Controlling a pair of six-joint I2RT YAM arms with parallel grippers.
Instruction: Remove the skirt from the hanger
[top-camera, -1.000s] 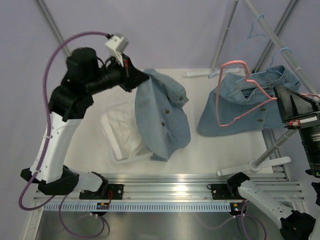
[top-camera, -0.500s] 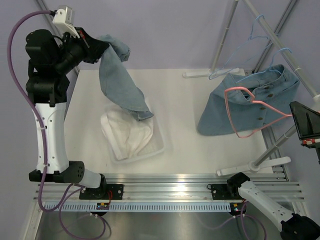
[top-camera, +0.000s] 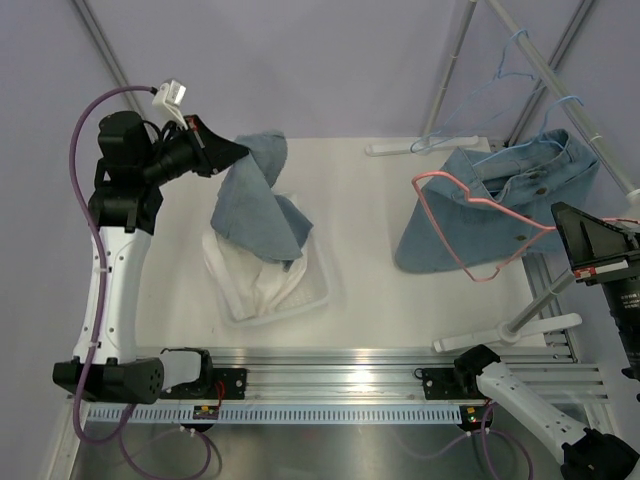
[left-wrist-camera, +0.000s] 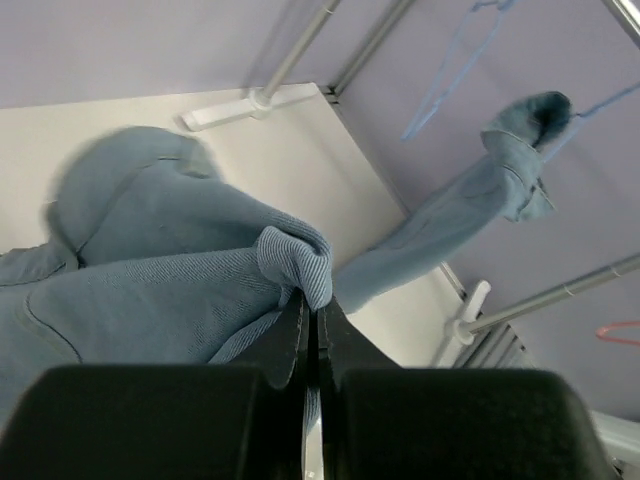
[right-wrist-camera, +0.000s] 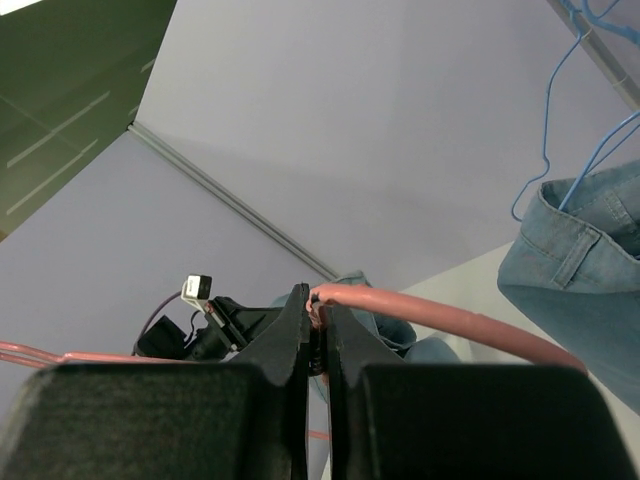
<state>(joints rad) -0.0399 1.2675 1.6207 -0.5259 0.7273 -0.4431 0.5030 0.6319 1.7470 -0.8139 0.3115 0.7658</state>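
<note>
Crumpled denim skirt (top-camera: 255, 205) is pinched in the closed left hand (top-camera: 225, 156), upper left, draped over a white basket (top-camera: 300, 308); the thin pink hanger (right-wrist-camera: 440, 317) is clamped in the right hand (right-wrist-camera: 315, 310).

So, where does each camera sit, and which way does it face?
Top external: above and behind the bases, facing down at the table; both arms show.
Left wrist: on the left wrist, facing across the table to the hanging skirt; the left gripper shows, shut on the held skirt.
Right wrist: at the table's right side, facing left toward the left arm; the right gripper shows, shut on the pink hanger.
Shared: both wrist views show the hanging skirt.
</note>
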